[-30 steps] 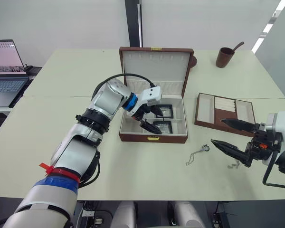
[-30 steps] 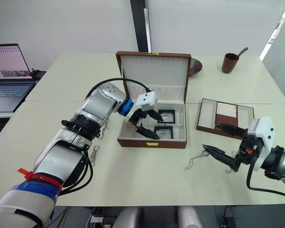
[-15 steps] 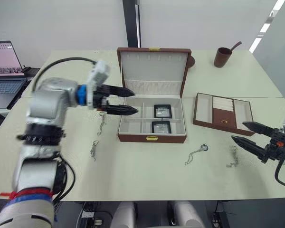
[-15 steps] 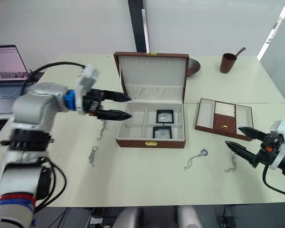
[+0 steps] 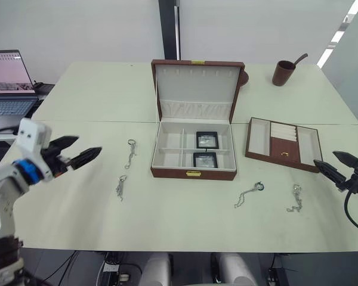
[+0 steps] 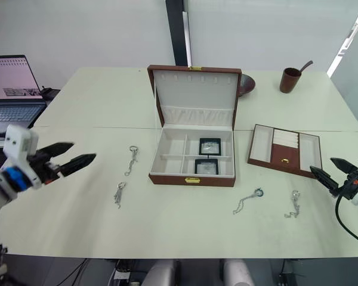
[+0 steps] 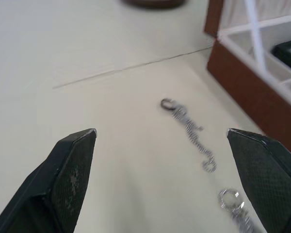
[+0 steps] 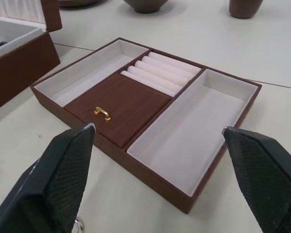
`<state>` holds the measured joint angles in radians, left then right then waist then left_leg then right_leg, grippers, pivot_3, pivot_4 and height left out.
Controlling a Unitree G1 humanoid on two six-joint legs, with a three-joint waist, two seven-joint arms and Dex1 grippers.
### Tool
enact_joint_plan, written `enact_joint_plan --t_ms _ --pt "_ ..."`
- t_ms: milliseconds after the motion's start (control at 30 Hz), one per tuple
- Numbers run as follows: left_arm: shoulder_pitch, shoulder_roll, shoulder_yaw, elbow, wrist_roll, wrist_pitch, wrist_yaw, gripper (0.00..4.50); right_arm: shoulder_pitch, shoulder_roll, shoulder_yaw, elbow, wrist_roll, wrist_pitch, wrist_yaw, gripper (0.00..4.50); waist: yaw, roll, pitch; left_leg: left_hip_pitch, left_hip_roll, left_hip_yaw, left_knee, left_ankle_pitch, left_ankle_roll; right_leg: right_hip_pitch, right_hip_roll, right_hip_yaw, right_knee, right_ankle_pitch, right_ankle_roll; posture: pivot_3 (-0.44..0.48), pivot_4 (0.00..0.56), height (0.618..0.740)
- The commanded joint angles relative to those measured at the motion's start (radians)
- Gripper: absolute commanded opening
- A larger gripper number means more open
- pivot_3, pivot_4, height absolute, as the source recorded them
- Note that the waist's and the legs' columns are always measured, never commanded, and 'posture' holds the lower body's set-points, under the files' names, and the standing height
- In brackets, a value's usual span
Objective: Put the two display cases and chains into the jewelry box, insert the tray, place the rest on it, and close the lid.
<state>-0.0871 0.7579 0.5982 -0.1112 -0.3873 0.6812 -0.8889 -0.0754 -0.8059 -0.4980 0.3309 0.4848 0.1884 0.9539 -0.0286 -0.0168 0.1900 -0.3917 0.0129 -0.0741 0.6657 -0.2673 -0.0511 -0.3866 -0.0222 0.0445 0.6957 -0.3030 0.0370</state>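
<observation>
— Fingers on both sides stand spread wide and hold nothing. Left gripper (image 5: 77, 155) hovers out over the table's left part, pointing toward the two chains there; right gripper (image 5: 340, 167) sits off the right edge, aimed at the tray (image 5: 283, 143).

— Where do the task's things lie?

— Jewelry box (image 5: 194, 151) is at the middle of the table (image 5: 95, 95), lid up against its hinge so the compartments are reachable. Both display cases (image 5: 206, 149) already sit in the right-hand compartments, one behind the other. That leaves the left compartments free, presumably for chains.

— And the chains?

— Four on the tabletop, none in the box. One (image 5: 130, 152) lies just left of the box, another (image 5: 120, 186) nearer the front edge; in the left wrist view both fall between that gripper's fingers, though blurred. A third chain (image 5: 248, 194), perhaps with a small pendant, lies in front of the box to its right, and a fourth (image 5: 295, 198) lies in front of the tray.

— The tray waits outside?

— Yes, beside the box on the right, its gold handle showing. I judge it stays out because it would cover the compartments; the chains should go in first, each arm taking its nearer pair.
</observation>
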Motion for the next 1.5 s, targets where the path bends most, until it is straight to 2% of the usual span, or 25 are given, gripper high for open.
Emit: enact_joint_plan --t_ms 33,333,500,633,900,1267,1433,1500 --pt "0.035 -0.028 0.078 -0.026 0.000 -0.065 0.094 4.46 -0.041 -0.003 -0.020 0.102 -0.035 -0.098 -0.021 4.50 0.000 0.000 0.000 0.000 0.000 0.000 0.000 0.000 0.000 0.000 0.000 0.000 0.000 0.000 0.000 0.000 0.150 0.740" --pt "0.128 -0.142 0.132 0.096 0.050 -0.264 0.315 4.46 -0.104 0.017 -0.006 0.246 -0.066 -0.190 -0.059 4.50 -0.004 0.000 0.000 0.004 -0.001 0.003 -0.002 0.000 0.000 0.001 0.001 0.002 0.000 0.000 0.000 0.000 0.150 0.740" --pt "0.166 -0.208 0.125 0.139 0.055 -0.368 0.389 4.46 -0.118 0.017 -0.010 0.292 -0.078 -0.225 -0.078 4.50 -0.004 0.000 0.000 0.007 -0.001 0.004 -0.003 0.000 0.000 0.003 0.000 0.003 0.000 0.000 0.000 0.000 0.150 0.740" --pt "0.160 -0.221 0.107 0.151 0.049 -0.400 0.417 4.46 -0.127 0.012 -0.005 0.303 -0.075 -0.227 -0.074 4.50 -0.004 0.000 -0.001 0.008 -0.001 0.004 -0.003 0.000 0.000 0.004 0.000 0.003 0.000 0.000 0.000 0.000 0.150 0.740" --pt "0.149 -0.205 0.093 0.158 0.036 -0.409 0.427 4.46 -0.118 0.012 -0.006 0.296 -0.069 -0.210 -0.057 4.50 -0.004 0.000 -0.001 0.009 -0.001 0.004 -0.003 0.000 0.000 0.006 0.000 0.003 -0.001 0.000 0.000 0.000 0.150 0.740" --pt "0.140 -0.154 0.057 0.149 -0.014 -0.375 0.355 4.46 -0.115 -0.001 -0.007 0.269 -0.057 -0.193 -0.022 4.50 -0.004 0.000 -0.001 0.010 -0.001 0.004 -0.003 0.000 0.000 0.006 0.001 0.003 -0.002 0.000 0.000 0.000 0.150 0.740" --pt "0.130 -0.103 0.027 0.154 -0.045 -0.340 0.283 4.46 -0.100 -0.014 0.003 0.187 -0.025 -0.153 0.073 4.50 -0.004 0.000 -0.001 0.010 -0.001 0.004 -0.003 0.000 0.000 0.006 0.001 0.003 -0.002 0.000 0.000 0.000 0.150 0.740" --pt "0.129 -0.062 0.007 0.158 -0.069 -0.306 0.212 4.46 -0.075 -0.028 0.036 0.073 0.010 -0.084 0.156 4.50 -0.005 0.000 -0.001 0.010 0.000 0.004 -0.003 0.000 0.000 0.006 0.001 0.003 -0.002 0.000 0.000 0.000 0.150 0.740"
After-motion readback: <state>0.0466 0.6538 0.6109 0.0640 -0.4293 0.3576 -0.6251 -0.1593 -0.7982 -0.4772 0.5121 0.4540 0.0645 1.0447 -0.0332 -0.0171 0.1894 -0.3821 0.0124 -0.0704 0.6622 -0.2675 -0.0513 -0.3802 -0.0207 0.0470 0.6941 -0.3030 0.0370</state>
